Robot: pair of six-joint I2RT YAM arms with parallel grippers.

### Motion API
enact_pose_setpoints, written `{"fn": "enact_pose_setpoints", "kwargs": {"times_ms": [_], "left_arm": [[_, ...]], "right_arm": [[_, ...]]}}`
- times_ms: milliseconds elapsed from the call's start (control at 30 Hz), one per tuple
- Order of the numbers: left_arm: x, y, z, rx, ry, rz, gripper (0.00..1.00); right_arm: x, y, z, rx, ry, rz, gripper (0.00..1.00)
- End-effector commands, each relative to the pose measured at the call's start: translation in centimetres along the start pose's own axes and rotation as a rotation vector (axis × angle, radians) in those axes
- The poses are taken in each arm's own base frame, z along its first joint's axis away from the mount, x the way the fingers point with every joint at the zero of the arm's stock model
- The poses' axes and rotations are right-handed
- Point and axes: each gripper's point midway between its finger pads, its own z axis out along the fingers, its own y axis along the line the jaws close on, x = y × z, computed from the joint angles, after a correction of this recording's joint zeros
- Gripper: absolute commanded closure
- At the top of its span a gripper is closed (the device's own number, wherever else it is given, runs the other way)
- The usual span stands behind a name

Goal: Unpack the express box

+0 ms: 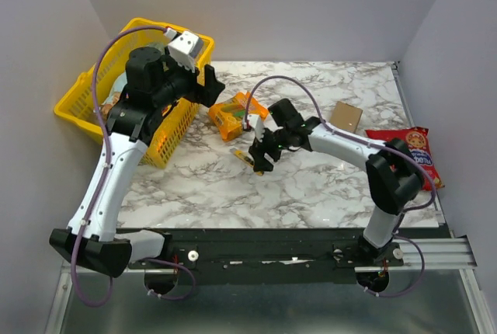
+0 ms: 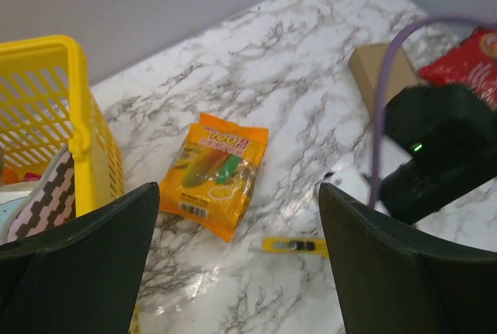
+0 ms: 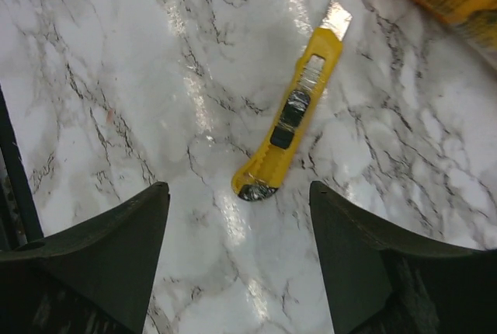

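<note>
The express box (image 1: pixel 346 116) is a small flat brown cardboard box, lying shut at the back right of the marble table; its corner also shows as the box (image 2: pixel 379 70) in the left wrist view. My right gripper (image 1: pixel 258 157) hovers open over a yellow utility knife (image 3: pixel 295 113), whose blade is out and points away. The knife's butt end lies just ahead of the open right gripper (image 3: pixel 237 194). My left gripper (image 1: pixel 211 89) is open and raised beside the basket, with nothing between the fingers of the left gripper (image 2: pixel 239 194). Both the knife (image 2: pixel 295 245) and the box lie apart from it.
An orange snack packet (image 1: pixel 237 114) lies flat mid-table, just behind the knife (image 1: pixel 245 157). A red snack bag (image 1: pixel 411 151) rests at the right edge beside the box. A yellow basket (image 1: pixel 167 144) holding several items stands at the back left, under my left arm.
</note>
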Motion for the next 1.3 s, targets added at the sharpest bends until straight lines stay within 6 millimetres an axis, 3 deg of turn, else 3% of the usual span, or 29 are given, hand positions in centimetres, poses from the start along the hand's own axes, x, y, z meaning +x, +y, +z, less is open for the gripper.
{"fn": "enact_pose_setpoints", "kwargs": {"times_ms": [0,133,400,633,933,1033,1067,1100,1167,1200,1267], "left_arm": [[-2.6,0.6,-2.8,-0.095,-0.103,-0.139,0.08],[-0.8,1.6,-4.1,-0.170,-0.074,-0.104,0.06],[0.1,1.0,-4.2,-0.168,-0.067,-0.076,0.05],[0.5,0.8,-3.6,-0.152,-0.067,-0.098,0.05],[1.3,0.9,-3.3,-0.154,-0.050,-0.094,0.05],[1.7,1.0,-2.9,-0.150,-0.038,-0.091,0.05],[1.8,1.1,-2.8,-0.148,-0.035,-0.089,0.05],[1.9,1.1,-2.6,-0.140,-0.029,-0.090,0.05],[2.5,1.0,-2.1,-0.114,-0.009,-0.057,0.08],[3.2,0.2,-1.6,-0.052,0.018,-0.027,0.16],[4.1,-0.1,-0.8,-0.017,0.049,0.013,0.19]], "right_arm": [[-1.8,0.4,3.6,-0.006,-0.022,0.078,0.21],[-0.6,-1.6,5.4,0.116,0.028,0.120,0.24],[2.2,-0.9,7.5,0.128,0.124,0.072,0.28],[3.9,-3.0,8.0,0.242,0.167,0.044,0.35],[5.5,-2.9,8.3,0.231,0.202,0.014,0.42],[6.1,-2.2,8.4,0.193,0.217,0.000,0.60],[6.2,-2.0,8.3,0.181,0.221,-0.012,0.74],[5.8,-2.0,7.9,0.180,0.218,-0.037,0.80],[4.9,-2.1,6.8,0.191,0.204,-0.042,0.83],[4.5,-2.8,6.0,0.215,0.195,-0.054,0.84],[2.5,-3.6,3.5,0.259,0.155,-0.075,0.90]]}}
